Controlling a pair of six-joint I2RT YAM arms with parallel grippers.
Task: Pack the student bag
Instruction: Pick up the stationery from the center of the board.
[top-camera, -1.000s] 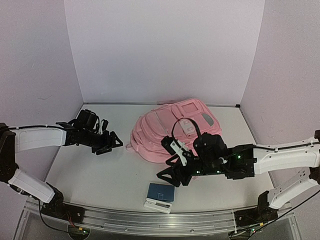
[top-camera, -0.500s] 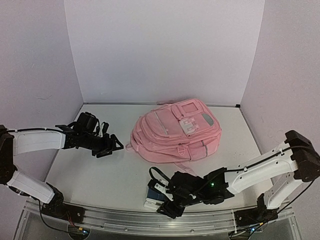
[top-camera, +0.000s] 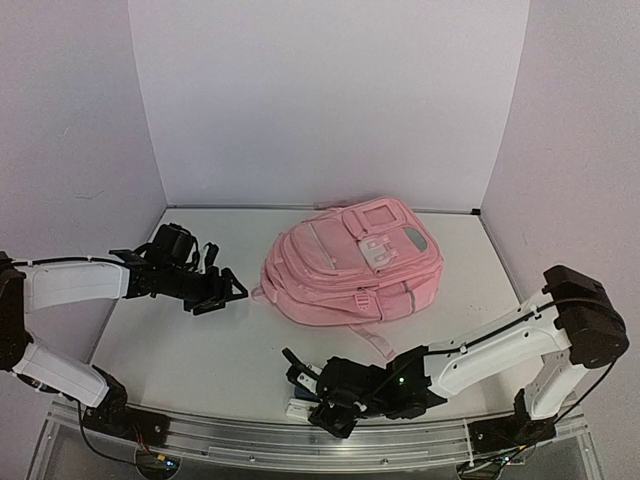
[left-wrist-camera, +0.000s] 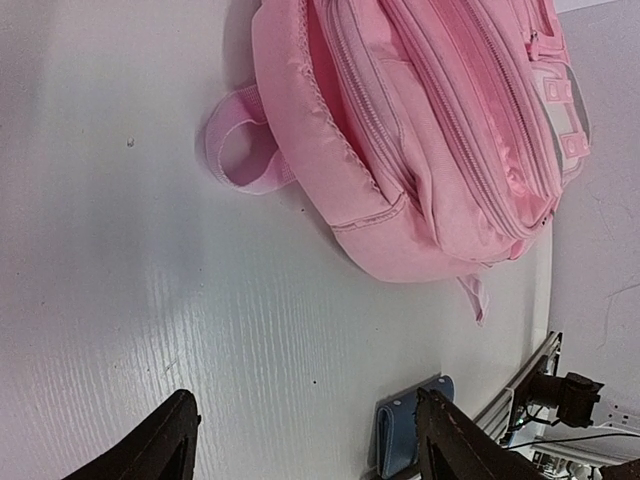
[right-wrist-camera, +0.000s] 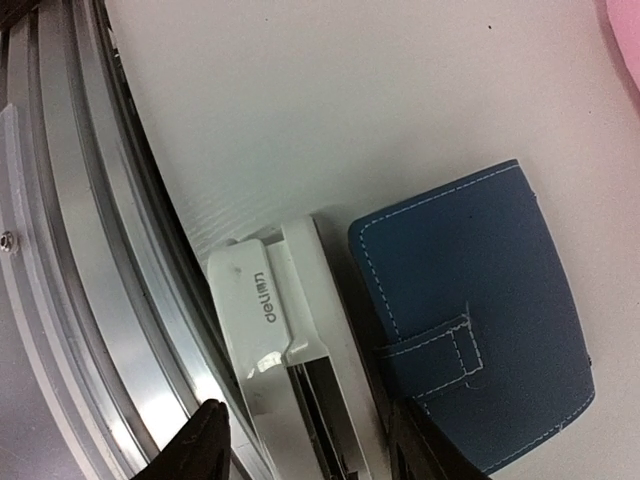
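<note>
The right gripper (top-camera: 312, 395) has swung from the student bag (top-camera: 350, 265) down over the white stapler (right-wrist-camera: 275, 330) (beside the blue wallet (right-wrist-camera: 480, 310)), jaws narrowing.

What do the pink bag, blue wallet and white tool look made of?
Student bag: soft woven fabric, matte; it creases and shows seams. Blue wallet: matte, likely faux leather, white stitching. White tool: glossy hard plastic, by its highlight.

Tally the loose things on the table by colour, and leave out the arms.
Pink: 1, the bag
Blue: 1, the wallet
White: 1, the stapler
Total: 3
</note>
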